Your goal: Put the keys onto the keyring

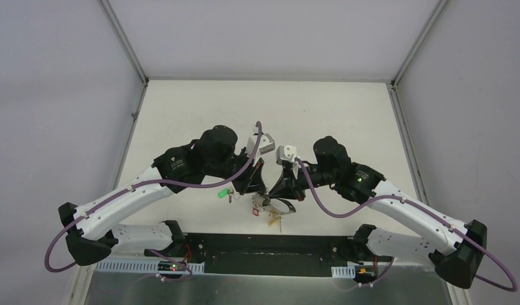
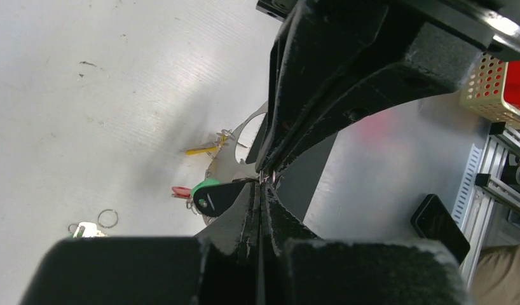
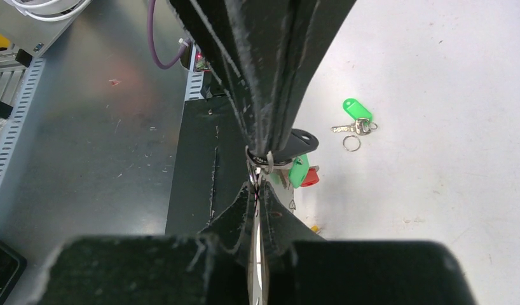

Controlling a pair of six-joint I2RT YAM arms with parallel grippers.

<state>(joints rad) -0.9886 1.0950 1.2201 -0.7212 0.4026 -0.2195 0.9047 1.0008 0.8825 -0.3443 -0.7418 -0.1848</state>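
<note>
Lying on the white table (image 1: 321,108) (grey-walled): green key (image 1: 224,192).

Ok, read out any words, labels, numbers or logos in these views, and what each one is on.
No text can be read in any view.
The black key tag carries faint pale marks, too blurred to read.
The loose green key tag shows no lettering.

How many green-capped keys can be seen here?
2. One green-capped key lies alone on the table. The second green-capped key hangs next to a red cap and a black cap. Others may be hidden behind them.
</note>
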